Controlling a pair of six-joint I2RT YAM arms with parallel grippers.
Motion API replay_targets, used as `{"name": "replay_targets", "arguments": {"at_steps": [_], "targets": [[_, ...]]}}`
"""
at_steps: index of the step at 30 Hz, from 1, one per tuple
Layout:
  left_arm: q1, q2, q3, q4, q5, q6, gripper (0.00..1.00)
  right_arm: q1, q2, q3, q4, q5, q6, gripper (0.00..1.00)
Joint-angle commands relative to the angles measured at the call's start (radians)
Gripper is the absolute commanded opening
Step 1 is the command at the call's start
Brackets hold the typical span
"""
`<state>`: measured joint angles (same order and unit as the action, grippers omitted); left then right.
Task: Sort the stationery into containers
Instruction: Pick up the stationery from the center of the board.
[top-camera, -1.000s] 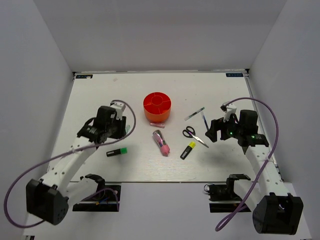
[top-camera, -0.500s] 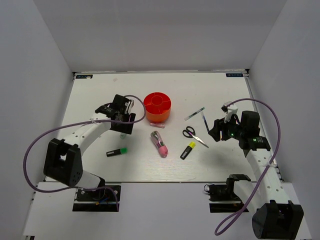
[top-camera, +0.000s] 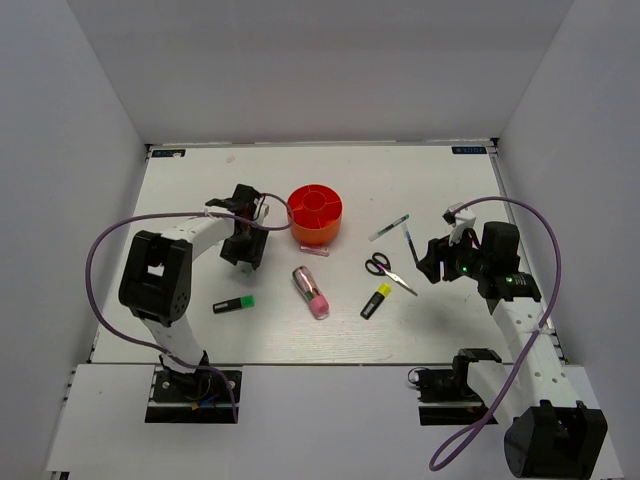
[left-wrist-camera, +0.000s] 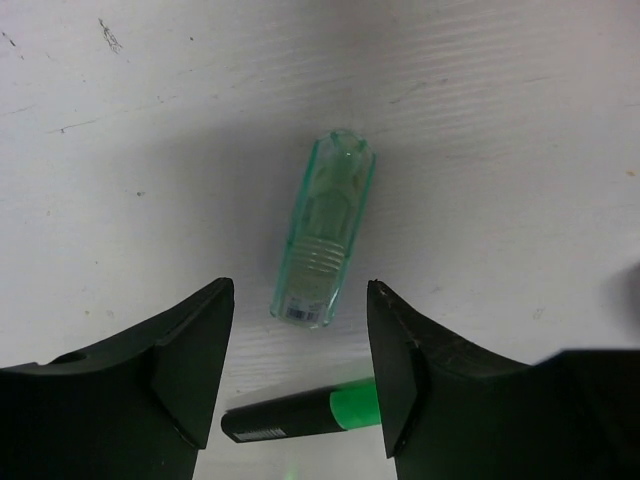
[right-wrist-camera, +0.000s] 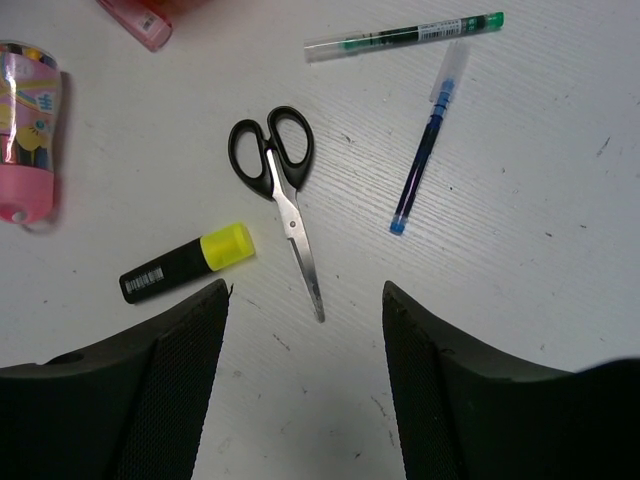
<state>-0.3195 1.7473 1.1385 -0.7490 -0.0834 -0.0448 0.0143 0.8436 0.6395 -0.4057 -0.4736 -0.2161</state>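
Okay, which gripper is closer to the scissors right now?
Right. The right gripper hangs just right of the scissors, jaws open. The left gripper is beside the orange organiser, on its left side, above a clear green item.

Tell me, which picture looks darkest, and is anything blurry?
Left wrist view: darkest, the table grey with shade around the clear greenish tube, yet sharp. Right wrist view: bright, the scissors crisp with thin shadows. Top view: even light, soft shadows, small things too tiny to see well.
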Motion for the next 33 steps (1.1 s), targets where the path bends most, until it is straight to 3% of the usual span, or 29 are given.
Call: {"name": "replay_targets", "arguments": {"at_steps": [1,8,11,12,15,17,20,21,22,23,24,28,33], "targets": [[0.022,0.015,0.032,0.02,0.04,0.01,0.66,-0.002,-0.009,0.032,0.005,0.01,0.0,0.66],[0.025,0.06,0.004,0.05,0.053,0.006,0.53,-0.002,-0.006,0.034,0.002,0.016,-0.002,0.68],[0.026,0.07,-0.008,0.06,0.053,0.003,0.4,-0.002,-0.008,0.034,0.002,0.016,0.0,0.68],[0.025,0.07,-0.011,0.063,0.051,0.0,0.28,-0.002,-0.006,0.037,0.004,0.016,0.0,0.68],[0.025,0.061,-0.011,0.05,0.05,-0.004,0.08,-0.002,-0.006,0.034,0.001,0.015,0.001,0.68],[0.025,0.02,0.001,0.031,0.069,-0.018,0.01,-0.004,-0.009,0.034,-0.001,0.012,0.001,0.68],[0.026,-0.086,0.033,0.027,0.134,-0.055,0.01,-0.001,-0.006,0.035,0.001,0.006,0.0,0.68],[0.019,-0.15,0.041,0.04,0.164,-0.076,0.01,-0.002,-0.003,0.032,-0.001,0.003,-0.002,0.64],[0.007,-0.15,0.047,0.045,0.178,-0.093,0.01,-0.004,-0.003,0.032,0.001,-0.008,-0.005,0.5],[-0.003,-0.184,0.072,0.051,0.197,-0.098,0.01,-0.002,-0.001,0.031,-0.001,-0.014,-0.008,0.29],[-0.024,-0.209,0.085,0.063,0.204,-0.113,0.01,-0.002,0.002,0.029,0.002,-0.022,-0.009,0.0],[-0.104,-0.232,0.148,0.112,0.183,-0.171,0.01,-0.005,0.002,0.028,0.01,-0.014,-0.006,0.0],[-0.121,-0.227,0.115,0.284,0.192,-0.38,0.01,-0.004,-0.001,0.025,0.015,0.001,-0.006,0.0]]}}
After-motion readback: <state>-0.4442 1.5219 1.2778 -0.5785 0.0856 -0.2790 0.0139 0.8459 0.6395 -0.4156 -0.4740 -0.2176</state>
